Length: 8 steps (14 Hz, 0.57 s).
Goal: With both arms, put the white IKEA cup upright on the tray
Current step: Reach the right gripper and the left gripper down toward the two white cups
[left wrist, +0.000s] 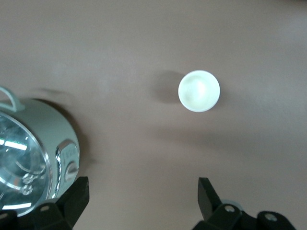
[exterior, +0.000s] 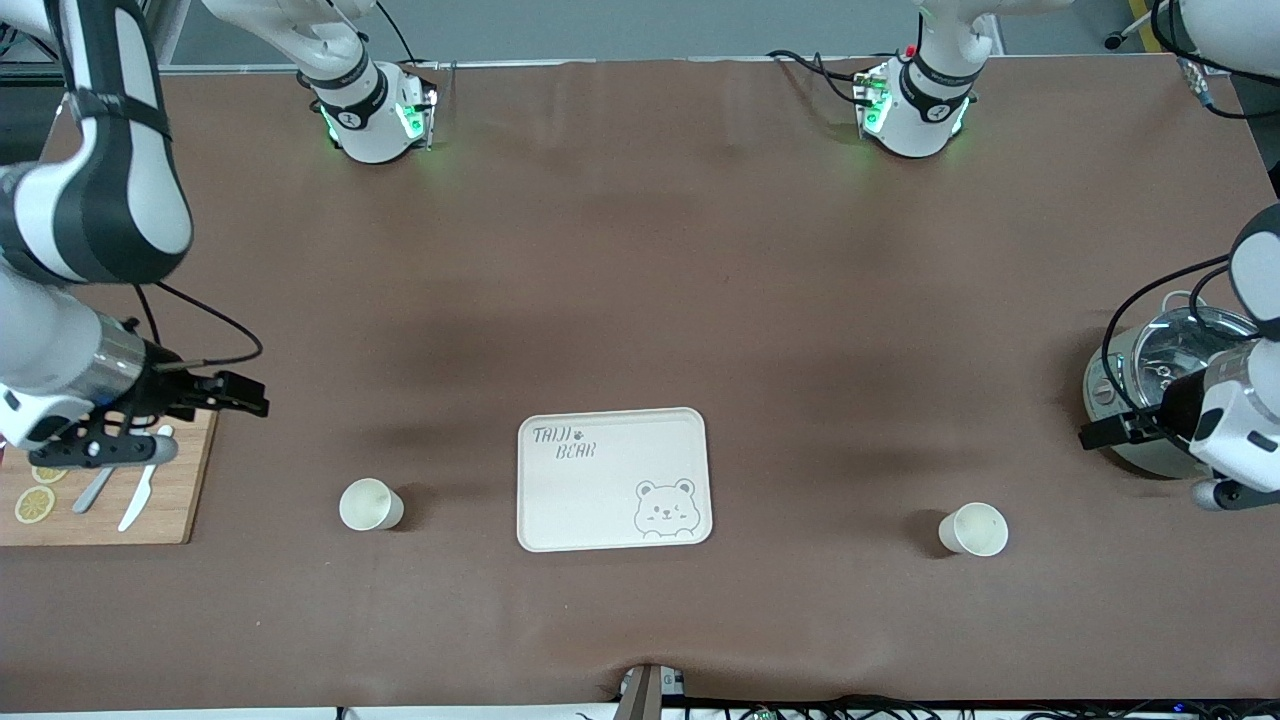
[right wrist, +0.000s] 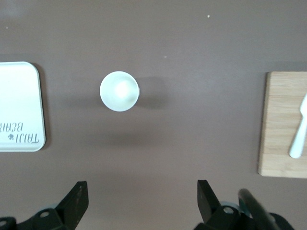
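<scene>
Both claws are spread wide and empty: left claw (left wrist: 141, 201) hung by the glass-lidded pale green pot (exterior: 1150, 400), right claw (right wrist: 139, 203) over the bamboo cutting board (exterior: 100, 500). One small white cup (exterior: 972, 529) and another (exterior: 370, 504) are stood upright on the brown table (exterior: 640, 250), each just ahead of a claw, probably staged for one pickup apiece. The cream bear-printed tray (exterior: 612, 480) is left between them, empty.

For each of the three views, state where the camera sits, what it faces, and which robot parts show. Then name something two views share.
Front: high across the table, facing both arms, tray central.
Left wrist: above the table, looking down; open left gripper, one cup.
Right wrist: looking down; open right gripper, other cup.
Shared: the tray's corner also shows in the right wrist view.
</scene>
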### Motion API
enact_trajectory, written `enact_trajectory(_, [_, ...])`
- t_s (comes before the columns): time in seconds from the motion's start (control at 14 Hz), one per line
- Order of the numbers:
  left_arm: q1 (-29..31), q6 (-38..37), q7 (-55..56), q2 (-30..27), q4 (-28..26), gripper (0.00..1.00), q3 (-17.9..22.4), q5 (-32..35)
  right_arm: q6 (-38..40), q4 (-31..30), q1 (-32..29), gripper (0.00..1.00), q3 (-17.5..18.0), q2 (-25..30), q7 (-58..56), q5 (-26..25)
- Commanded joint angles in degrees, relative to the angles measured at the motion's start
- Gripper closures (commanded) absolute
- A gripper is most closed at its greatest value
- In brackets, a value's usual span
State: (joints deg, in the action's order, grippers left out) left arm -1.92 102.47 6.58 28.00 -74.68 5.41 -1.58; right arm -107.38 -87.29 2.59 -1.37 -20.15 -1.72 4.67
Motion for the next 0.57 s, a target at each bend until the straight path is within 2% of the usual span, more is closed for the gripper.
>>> enact_trajectory(0.0, [0.1, 4.8, -1.0, 3.2, 0.6, 0.00, -0.1, -0.5, -3.3, 0.6, 0.2, 0.00, -0.1, -3.7, 0.8, 1.1])
enact_trajectory(0.5, [-0.1, 17.8, -0.8, 12.2, 0.7, 0.00, -0.3, -1.3, -12.1, 0.6, 0.0, 0.00, -0.1, -11.9, 0.8, 1.1])
